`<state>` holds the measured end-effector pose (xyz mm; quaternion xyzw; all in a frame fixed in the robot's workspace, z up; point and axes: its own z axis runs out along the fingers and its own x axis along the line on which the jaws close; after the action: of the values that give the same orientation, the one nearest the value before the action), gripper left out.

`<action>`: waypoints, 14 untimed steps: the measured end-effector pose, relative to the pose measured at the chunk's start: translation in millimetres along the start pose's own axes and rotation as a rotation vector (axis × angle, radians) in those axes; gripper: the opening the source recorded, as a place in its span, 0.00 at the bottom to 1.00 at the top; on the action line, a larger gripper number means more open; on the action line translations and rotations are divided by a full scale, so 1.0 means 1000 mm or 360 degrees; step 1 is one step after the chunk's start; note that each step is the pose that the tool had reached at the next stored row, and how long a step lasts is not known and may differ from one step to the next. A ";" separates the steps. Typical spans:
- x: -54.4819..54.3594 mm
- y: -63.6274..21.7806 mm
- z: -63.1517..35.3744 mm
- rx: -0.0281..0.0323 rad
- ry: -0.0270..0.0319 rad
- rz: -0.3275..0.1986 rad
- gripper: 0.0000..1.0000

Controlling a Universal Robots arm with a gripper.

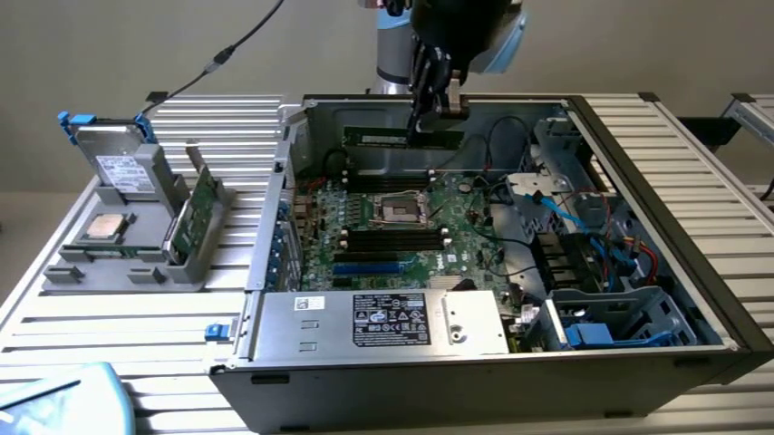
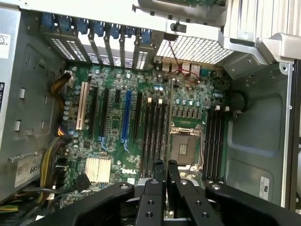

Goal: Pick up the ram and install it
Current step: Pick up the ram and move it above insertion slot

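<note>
Exterior view: the tool (image 1: pixel 433 120), hanging from the arm over the far side of the open computer case (image 1: pixel 484 391), is clenched on the ram (image 1: pixel 377 137). The ram is held level in the air, above the far end of the motherboard (image 1: pixel 466 240) and close to the case's far wall, clear of the slots. Below it lie the processor socket (image 1: pixel 397 208) and 2 banks of black memory slots (image 1: pixel 387 241), 1 on each side of the socket. The power supply (image 1: pixel 381 319), with its label, occupies the near edge of the case. On the counter (image 1: pixel 109 313), at the exterior view's left, a grey holder (image 1: pixel 72 272) carries a taller green card (image 1: pixel 194 216), a square silver processor chip (image 1: pixel 103 228) and a drive (image 1: pixel 121 170).

Wrist view: the tool (image 2: pixel 165 165) shows its 2 black fingers (image 2: pixel 151 202) drawn close together above the motherboard (image 2: pixel 141 84), the socket (image 2: pixel 186 147) and the memory slots (image 2: pixel 155 127).
</note>
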<state>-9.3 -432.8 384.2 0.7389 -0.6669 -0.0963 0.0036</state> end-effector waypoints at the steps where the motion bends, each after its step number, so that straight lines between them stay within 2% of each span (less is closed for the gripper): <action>1: -0.001 -0.0003 0.0002 -0.00005 0.00016 -0.0003 0.14; 4: -0.002 -0.0016 0.0005 -0.00012 0.00046 -0.0007 0.14; 8: -0.002 -0.0080 -0.0003 -0.00005 0.00049 -0.0007 0.14; 11: -0.001 -0.0101 0.0005 0.00093 0.00074 -0.0007 0.14; 14: -0.002 -0.0119 0.0019 0.00189 0.00197 -0.0007 0.14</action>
<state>2.0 -429.3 381.0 0.7410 -0.6657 -0.0877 0.0031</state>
